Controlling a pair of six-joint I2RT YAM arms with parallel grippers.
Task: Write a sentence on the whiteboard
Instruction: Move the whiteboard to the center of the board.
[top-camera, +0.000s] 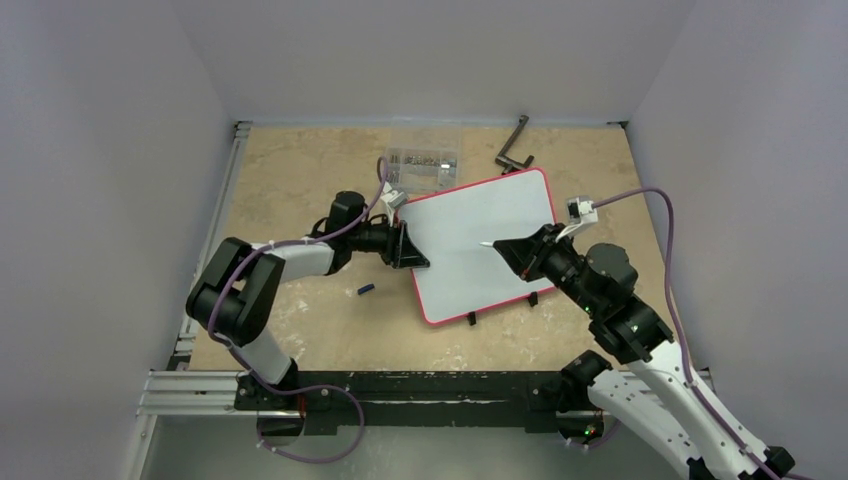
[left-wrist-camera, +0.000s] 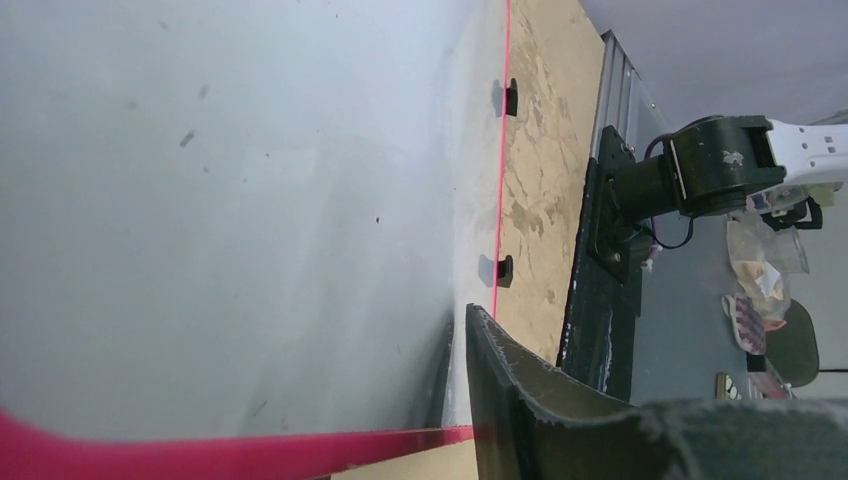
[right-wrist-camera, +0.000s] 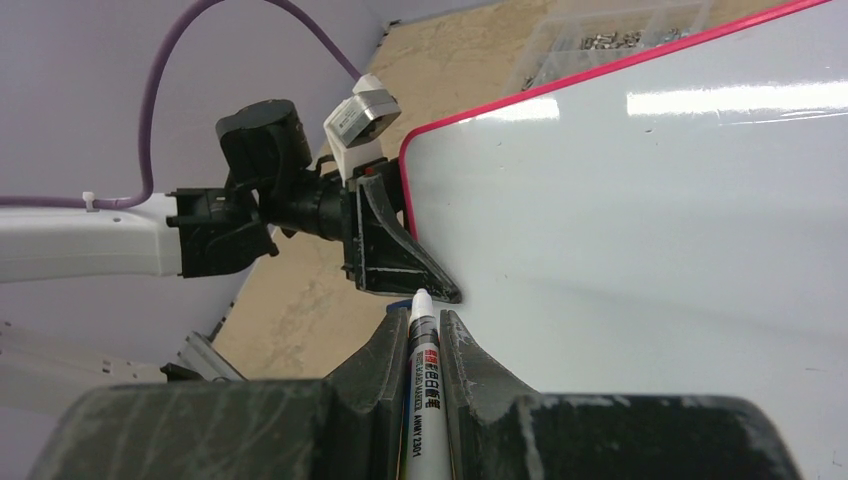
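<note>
The whiteboard (top-camera: 480, 250) lies tilted on the table, red-framed and glossy, and no sentence shows on its white face (right-wrist-camera: 650, 220). My right gripper (top-camera: 515, 250) hovers over the board's middle, shut on a white marker (right-wrist-camera: 425, 380) whose tip (top-camera: 490, 244) points toward the left arm. My left gripper (top-camera: 410, 250) straddles the board's left edge. Its upper finger (left-wrist-camera: 510, 390) stands a sliver above the board surface (left-wrist-camera: 250, 200); the lower finger is hidden beneath. From the right wrist view the left gripper (right-wrist-camera: 415, 275) sits just beyond the marker's tip.
A small dark cap (top-camera: 366, 290) lies on the table left of the board. A clear parts box (top-camera: 423, 167) and a black bent tool (top-camera: 514, 150) rest behind it. Two black feet (top-camera: 471, 319) stick out from the board's near edge. Walls close in on three sides.
</note>
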